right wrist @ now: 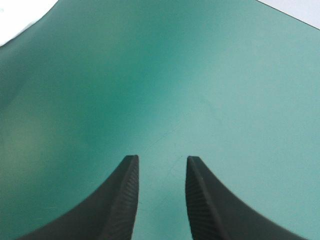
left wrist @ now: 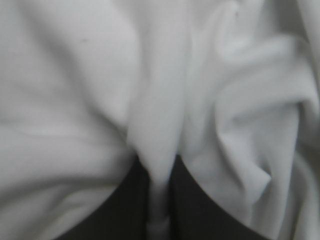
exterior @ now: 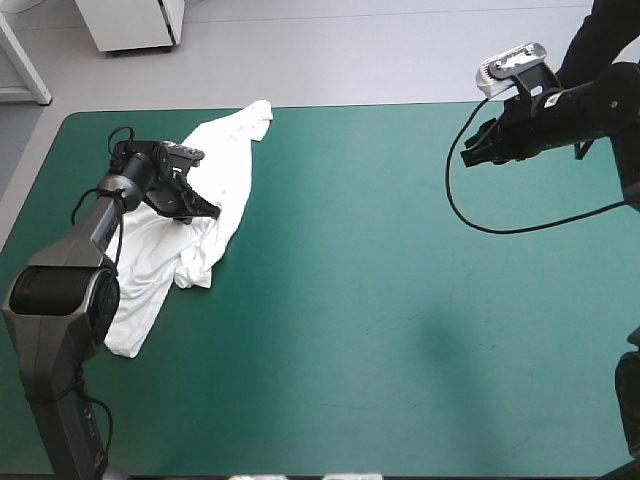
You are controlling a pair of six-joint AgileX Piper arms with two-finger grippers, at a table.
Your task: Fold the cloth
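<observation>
White T-shirt pinched in left gripper, right gripper spread, well apart

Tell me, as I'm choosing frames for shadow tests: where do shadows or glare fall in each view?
High view: a faint soft shadow lies on the teal-green cover toward the right pincer's side; no hard glare. Left wrist view: the T-shirt shows grey shading in its creases round the left pincer. Right wrist view: a pale sheen on the cover ahead of that pincer.

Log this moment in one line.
left pincer: shut on crumpled white cloth T-shirt | right pincer: open, over teal-green table cover | fold: not started
</observation>
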